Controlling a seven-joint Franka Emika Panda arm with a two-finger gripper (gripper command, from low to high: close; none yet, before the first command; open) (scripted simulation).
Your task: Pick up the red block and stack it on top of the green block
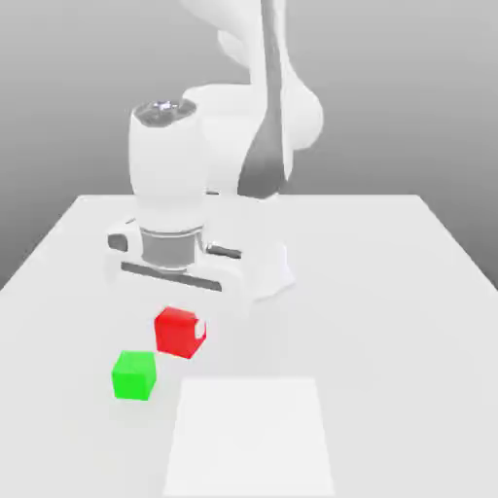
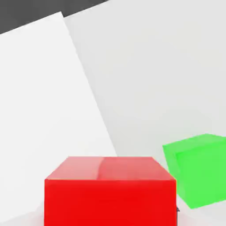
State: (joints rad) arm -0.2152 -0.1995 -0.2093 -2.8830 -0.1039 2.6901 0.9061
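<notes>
The red block (image 1: 177, 332) sits low over the white table (image 1: 389, 292), toward the exterior view's left. My gripper (image 1: 181, 331) comes straight down onto it from the white hand above and is shut on the red block, with a white fingertip (image 1: 200, 331) showing against its side. The green block (image 1: 133, 375) rests on the table just in front of the red one, slightly further to the exterior view's left, and does not touch it. In the hand view the red block (image 2: 110, 194) looms very close, with the green block (image 2: 198, 174) beside it.
A paler rectangular patch (image 1: 253, 438) lies flat on the table in front of the blocks, on the exterior view's right of the green one. The arm's white base and links (image 1: 243, 146) rise behind the hand. The table's far edge runs behind the base.
</notes>
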